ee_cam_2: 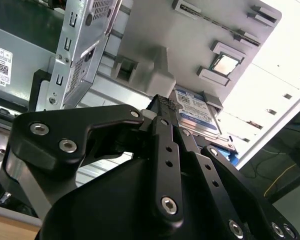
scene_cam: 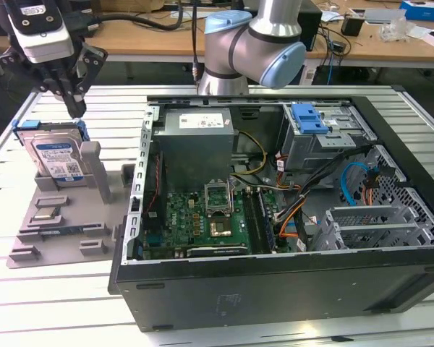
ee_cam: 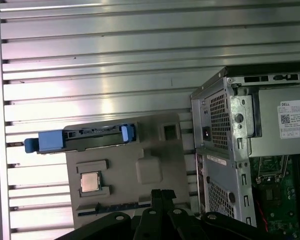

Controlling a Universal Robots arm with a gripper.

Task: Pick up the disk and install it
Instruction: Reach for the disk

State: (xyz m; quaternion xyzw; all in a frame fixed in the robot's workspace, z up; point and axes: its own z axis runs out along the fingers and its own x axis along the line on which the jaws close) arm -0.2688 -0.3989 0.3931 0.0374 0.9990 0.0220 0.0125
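- While the disk (scene_cam: pixel 56 157) stands on edge in a slot of the grey fixture tray (scene_cam: pixel 65 235), its white-and-blue label facing the exterior camera, the arm's black gripper (scene_cam: pixel 76 108) hangs just above the disk's upper edge. It is near the blue side rail (scene_cam: pixel 84 132) on the exterior view's right and does not appear to touch it.
- The claw's fingers are drawn together to a point with nothing between them. Both wrist views show the gripper (ee_cam_2: pixel 162 102) (ee_cam: pixel 162 194) closed and empty.
- In the first wrist view the disk (ee_cam: pixel 90 137) shows edge-on, with a blue rail end at each end, only the left one jutting past the tray. In the second wrist view its label (ee_cam_2: pixel 196 112) shows just beyond the closed tips.
- A processor chip (ee_cam: pixel 90 182) sits in a recess of the tray, near the disk but apart from it.
- The tray lies on a slotted aluminium table (scene_cam: pixel 36 307), just beside the open computer case (scene_cam: pixel 275 293), on the exterior view's left.
- Inside the case are a grey power supply (scene_cam: pixel 197 141) with a white sticker, a green motherboard (scene_cam: pixel 195 220) and a ridged blue tab (scene_cam: pixel 308 118) on the drive cage at the far side.
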